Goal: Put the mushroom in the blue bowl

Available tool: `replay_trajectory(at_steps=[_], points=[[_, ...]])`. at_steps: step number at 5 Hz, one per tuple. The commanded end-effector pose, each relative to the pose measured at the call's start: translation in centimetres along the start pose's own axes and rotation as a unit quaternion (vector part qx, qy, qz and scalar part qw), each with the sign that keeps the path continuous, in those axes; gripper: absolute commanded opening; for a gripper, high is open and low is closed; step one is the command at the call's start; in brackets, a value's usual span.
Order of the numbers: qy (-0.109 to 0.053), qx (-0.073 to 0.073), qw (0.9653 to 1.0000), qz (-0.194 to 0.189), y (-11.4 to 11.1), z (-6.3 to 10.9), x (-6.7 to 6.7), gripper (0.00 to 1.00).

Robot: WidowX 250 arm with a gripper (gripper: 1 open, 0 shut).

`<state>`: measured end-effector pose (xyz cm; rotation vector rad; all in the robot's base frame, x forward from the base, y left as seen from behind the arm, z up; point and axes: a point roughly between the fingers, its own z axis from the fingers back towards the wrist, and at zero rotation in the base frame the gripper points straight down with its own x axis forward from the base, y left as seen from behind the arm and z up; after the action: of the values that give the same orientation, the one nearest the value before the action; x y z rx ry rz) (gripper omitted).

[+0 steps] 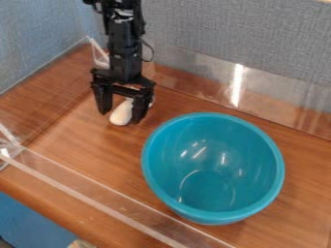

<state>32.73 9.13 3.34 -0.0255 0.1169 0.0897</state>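
One arm, one mushroom, one bowl, and one table make up the scene.

The arm is black and comes down from the top of the view at about 11 o'clock from the picture's middle, pointing straight at the table. Its two fingers stand spread apart, open, one on each side of the mushroom; whether either finger touches it cannot be told. Nothing is gripped.

The single mushroom lies on the wood between the fingers, with its pale cream part showing below them. Its cap is mostly hidden by the arm's black frame. It sits outside the bowl, at about 10 o'clock from the bowl's centre, near the rim but apart from it.

The single bowl is teal-blue, glossy and round, standing upright on the table at about 4 o'clock from the picture's middle. Its inside holds nothing but reflections of light.

The table has a reddish-brown wood grain top. Clear plastic walls run along its edges: one along the back at 1 o'clock, one on the left, one along the front. A grey-blue panel stands behind.

No brand, label or writing can be read on anything.
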Motion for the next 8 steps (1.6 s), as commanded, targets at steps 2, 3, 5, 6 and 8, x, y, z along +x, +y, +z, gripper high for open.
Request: replay_trajectory(at_steps=[2,3,5,6,8], points=[[-0.034,0.004,0.9994,0.002,0.7,1.3,1.1,1.0],[-0.035,0.003,0.9994,0.0,0.8,1.0,1.2,0.0],[-0.042,0.0,0.9991,-0.002,0.8,1.6,1.1,0.0],[-0.047,-0.002,0.9989,-0.003,0.9,2.0,0.9,0.0],[-0.057,-0.006,0.9983,-0.004,0.9,3.0,0.5,0.0]])
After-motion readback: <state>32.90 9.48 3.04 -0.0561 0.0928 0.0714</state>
